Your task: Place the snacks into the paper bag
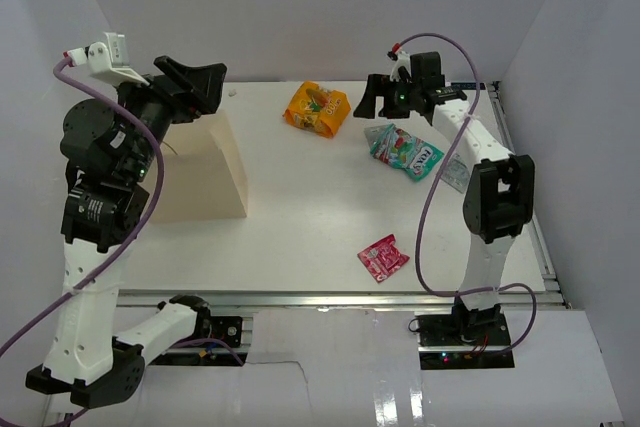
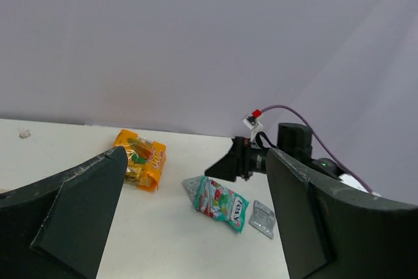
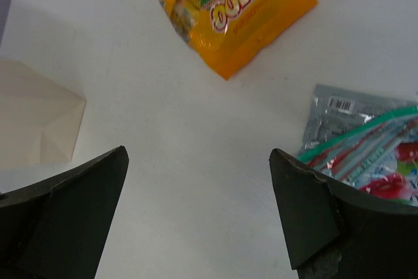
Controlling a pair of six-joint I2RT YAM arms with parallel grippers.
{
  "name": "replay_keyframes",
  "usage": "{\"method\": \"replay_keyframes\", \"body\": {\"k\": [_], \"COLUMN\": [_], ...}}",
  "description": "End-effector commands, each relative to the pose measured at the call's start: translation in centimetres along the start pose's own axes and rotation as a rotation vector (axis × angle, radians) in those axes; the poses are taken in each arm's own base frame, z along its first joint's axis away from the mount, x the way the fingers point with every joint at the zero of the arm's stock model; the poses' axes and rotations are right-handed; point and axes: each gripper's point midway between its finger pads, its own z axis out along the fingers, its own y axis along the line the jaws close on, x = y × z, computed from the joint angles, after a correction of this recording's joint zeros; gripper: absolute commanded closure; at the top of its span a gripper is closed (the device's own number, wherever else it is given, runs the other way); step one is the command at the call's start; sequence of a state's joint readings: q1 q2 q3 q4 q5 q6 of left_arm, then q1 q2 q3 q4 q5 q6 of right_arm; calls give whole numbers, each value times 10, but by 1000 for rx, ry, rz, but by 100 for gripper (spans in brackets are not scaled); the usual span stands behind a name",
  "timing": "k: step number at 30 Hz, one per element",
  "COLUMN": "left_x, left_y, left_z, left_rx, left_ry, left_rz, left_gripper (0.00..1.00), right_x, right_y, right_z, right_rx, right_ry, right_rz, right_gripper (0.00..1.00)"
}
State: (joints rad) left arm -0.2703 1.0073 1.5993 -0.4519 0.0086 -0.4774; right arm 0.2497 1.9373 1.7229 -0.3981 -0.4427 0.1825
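Note:
The tan paper bag stands at the left; its corner shows in the right wrist view. My left gripper hovers open and empty above the bag's far end. My right gripper is open and empty above bare table, between the orange-yellow packet and the teal-green packet. One silver-grey packet lies partly under the teal one. Another silver-grey packet lies to its right. The red-pink packet lies near the front.
White walls close in the table at the back and on both sides. A small white scrap lies at the far left of the table. The right arm's upright link stands beside the silver-grey packet on the right.

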Motion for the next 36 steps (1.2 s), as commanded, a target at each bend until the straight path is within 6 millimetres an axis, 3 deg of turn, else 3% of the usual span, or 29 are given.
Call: {"method": "replay_keyframes", "body": {"k": [1,5,10,15,19,24,31,36], "left_x": [-11,-1,3,13,22,27,32,40], "left_y": [-18,-11,-6,-2,0,5,10,9], "left_z": [-13,-14,-16,-8,0,4,4,10], "left_rx": [82,60,40,30,35,18,4,14], "left_ry": [-9,14,14,37,59,66,70,95], "left_rz": [43,20,3,-4,-14,-15,-12,-19], "left_gripper": [2,2,2,2,2,2,2,2], "right_x": [-44,-65,-73,-71,-71,-41,-20,-8], "right_y": [-9,-11,-14,-24,-12,-22,-36,-39], "right_z": [27,55,84,116,140,169,183,197], "right_rx": [10,-88,-167,-138,-134,-83,-25,-1], "right_ry": [-127,-169,-208,-231,-256,-215,-192,-182], "right_rz": [105,75,168,253,267,329,339,313], "right_gripper": [6,10,10,8,5,3,0,9]}}
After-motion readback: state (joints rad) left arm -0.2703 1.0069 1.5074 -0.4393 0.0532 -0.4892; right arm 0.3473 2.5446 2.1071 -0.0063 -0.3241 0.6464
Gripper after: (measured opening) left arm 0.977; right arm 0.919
